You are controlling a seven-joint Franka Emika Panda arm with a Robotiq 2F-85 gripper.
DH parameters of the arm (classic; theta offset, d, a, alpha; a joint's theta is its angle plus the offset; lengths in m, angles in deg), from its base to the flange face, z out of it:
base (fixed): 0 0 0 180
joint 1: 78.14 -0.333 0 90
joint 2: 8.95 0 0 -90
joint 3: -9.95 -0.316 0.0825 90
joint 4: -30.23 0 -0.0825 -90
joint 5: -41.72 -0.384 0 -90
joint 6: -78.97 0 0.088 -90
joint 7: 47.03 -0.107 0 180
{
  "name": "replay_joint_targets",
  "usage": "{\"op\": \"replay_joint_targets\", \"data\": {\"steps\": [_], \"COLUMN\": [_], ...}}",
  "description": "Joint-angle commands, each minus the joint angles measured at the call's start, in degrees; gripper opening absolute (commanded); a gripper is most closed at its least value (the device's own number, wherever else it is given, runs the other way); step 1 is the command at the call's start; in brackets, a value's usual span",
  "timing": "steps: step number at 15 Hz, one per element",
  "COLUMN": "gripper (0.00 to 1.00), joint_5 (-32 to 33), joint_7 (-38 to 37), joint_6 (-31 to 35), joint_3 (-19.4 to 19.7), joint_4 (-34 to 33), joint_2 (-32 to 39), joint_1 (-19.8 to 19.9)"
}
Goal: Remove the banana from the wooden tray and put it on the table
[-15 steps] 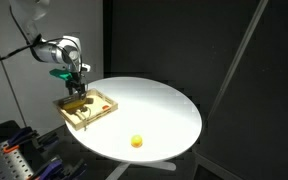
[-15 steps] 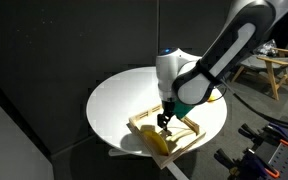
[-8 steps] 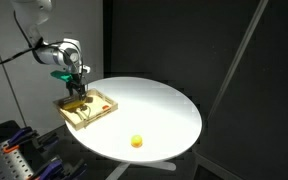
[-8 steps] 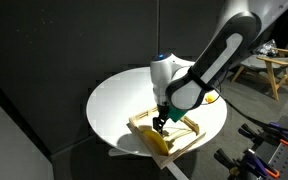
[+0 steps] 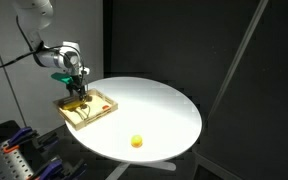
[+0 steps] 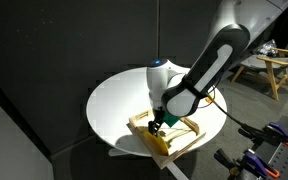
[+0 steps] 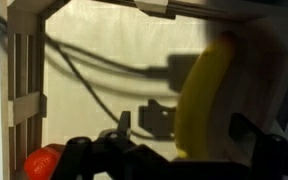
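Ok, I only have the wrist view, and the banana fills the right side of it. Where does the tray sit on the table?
Observer: The wooden tray sits at the edge of the table, on the side where the arm comes in.
Operator: Anything else on the table?
Observer: One small yellow ball, lying well clear of the tray.
Operator: Are the jaws down on the banana?
Observer: The gripper is low over the tray, and the banana lies just below it, toward the tray's outer end. I cannot tell whether they touch.
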Motion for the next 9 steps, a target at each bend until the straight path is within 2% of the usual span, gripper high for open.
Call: {"op": "replay_joint_targets", "data": {"steps": [1, 9], "gripper": [1.00, 1.00], "joint_5": [0.8, 0.6], "joint_7": [-1.0, -0.6], "joint_6": [1.2, 2.7], "joint_3": [1.2, 2.2], "joint_4": [-1.7, -2.3], "joint_2": [1.7, 3.5], "joint_1": [-1.4, -2.4]}}
